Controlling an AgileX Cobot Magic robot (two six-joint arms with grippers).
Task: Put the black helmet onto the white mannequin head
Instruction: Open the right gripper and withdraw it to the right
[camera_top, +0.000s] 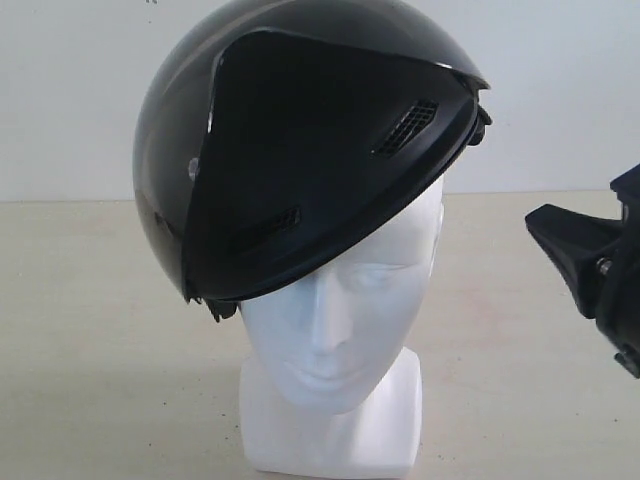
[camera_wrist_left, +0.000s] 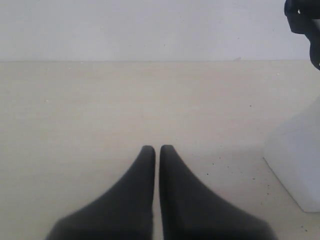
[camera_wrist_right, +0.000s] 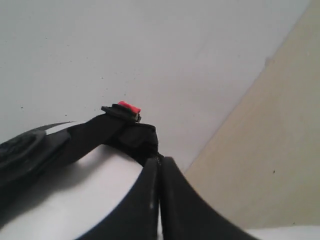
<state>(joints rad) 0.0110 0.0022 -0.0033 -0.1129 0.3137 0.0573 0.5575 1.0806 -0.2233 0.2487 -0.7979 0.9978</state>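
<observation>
Exterior cam: close, roughly face level, looking straight at the white mannequin head (camera_top: 335, 330) with the black helmet (camera_top: 300, 140) on it, wall (camera_top: 560, 80) behind. Left wrist cam: low over the table (camera_wrist_left: 100, 110), looking along the left gripper (camera_wrist_left: 157, 148) toward the same wall. The head's neck base at its edge is shared with the exterior view. Right wrist cam: very near, tilted up past the right gripper (camera_wrist_right: 160, 161) at the red buckle (camera_wrist_right: 129, 107); the white surface beneath is probably the head.

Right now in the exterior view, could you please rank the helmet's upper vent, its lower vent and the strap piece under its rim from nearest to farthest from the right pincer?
1. upper vent, on the side facing the right pincer.
2. lower vent, further down the sloping front.
3. strap piece, under the far rim.
</observation>
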